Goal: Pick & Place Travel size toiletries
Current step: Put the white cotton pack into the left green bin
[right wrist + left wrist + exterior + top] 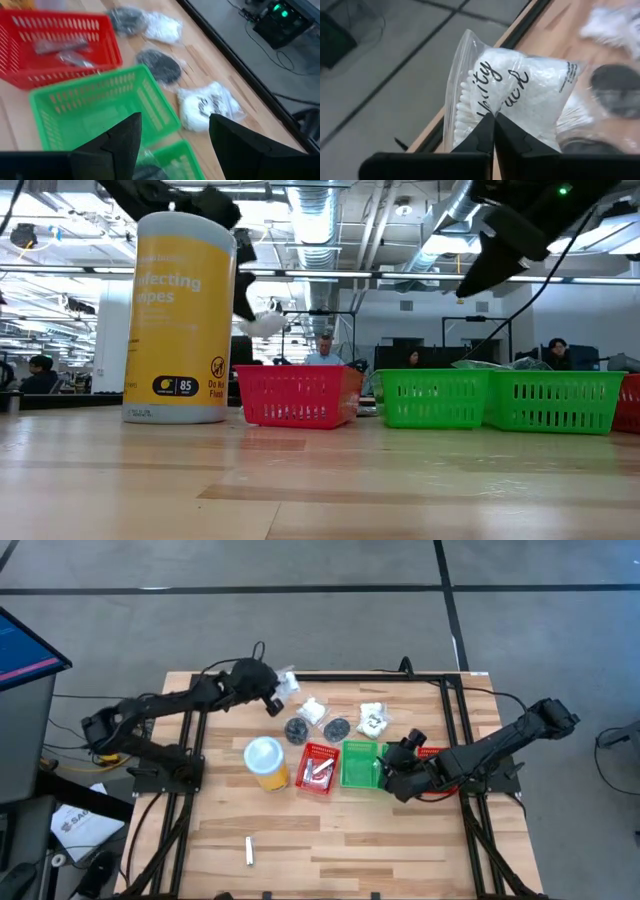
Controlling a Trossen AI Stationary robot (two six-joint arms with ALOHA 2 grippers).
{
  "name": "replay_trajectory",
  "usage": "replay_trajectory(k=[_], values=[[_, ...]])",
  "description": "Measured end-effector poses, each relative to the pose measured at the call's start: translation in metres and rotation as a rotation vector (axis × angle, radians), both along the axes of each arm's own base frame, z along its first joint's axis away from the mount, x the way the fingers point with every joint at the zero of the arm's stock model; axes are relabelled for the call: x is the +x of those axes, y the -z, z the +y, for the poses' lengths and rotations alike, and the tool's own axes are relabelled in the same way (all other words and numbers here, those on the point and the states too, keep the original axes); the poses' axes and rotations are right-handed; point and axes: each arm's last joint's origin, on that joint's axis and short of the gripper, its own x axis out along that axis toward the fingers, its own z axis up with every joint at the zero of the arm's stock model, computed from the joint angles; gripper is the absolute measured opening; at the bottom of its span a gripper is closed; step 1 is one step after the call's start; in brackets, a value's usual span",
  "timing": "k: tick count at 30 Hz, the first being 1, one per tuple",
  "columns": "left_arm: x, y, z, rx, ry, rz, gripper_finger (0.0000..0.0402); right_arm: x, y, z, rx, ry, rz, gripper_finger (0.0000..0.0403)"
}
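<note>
My left tool (494, 131) is clamped on a white packet (520, 95), lifted near the bench's (400, 840) far edge. Right tool (175, 145) is open over the green bin (359, 764). Red bin (319, 767) holds tubes — 2 discs, 2 packets, 1 tube left.

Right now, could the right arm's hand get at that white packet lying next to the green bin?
Probably yes. The right hand is open and hovers beside the green bin, with the white packet just beyond it on the table; nothing lies on the packet or between them.
</note>
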Motion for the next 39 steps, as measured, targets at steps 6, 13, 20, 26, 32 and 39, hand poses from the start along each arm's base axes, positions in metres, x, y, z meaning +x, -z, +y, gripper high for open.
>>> replay_trajectory(k=[6,13,20,26,32,39], values=[[0.009,-0.013,-0.034,0.083,0.083,0.018,0.0000,0.015,-0.008,-0.001,0.001,-0.040,-0.102,0.0221],[0.023,-0.017,-0.076,0.193,0.150,0.063,0.0000,0.033,-0.022,-0.008,0.006,-0.059,-0.245,0.0221],[0.031,-0.019,-0.116,0.289,0.195,0.081,0.0000,0.049,-0.037,-0.017,0.083,-0.157,-0.393,0.0221],[0.033,-0.022,-0.140,0.398,0.212,0.116,0.0000,0.058,-0.050,-0.026,0.137,-0.224,-0.526,0.0221],[0.035,-0.030,-0.151,0.453,0.227,0.069,0.0000,0.065,-0.056,-0.036,0.186,-0.268,-0.609,0.0221],[0.037,-0.036,-0.172,0.484,0.298,0.015,0.0000,0.076,-0.054,-0.046,0.206,-0.288,-0.663,0.0221]])
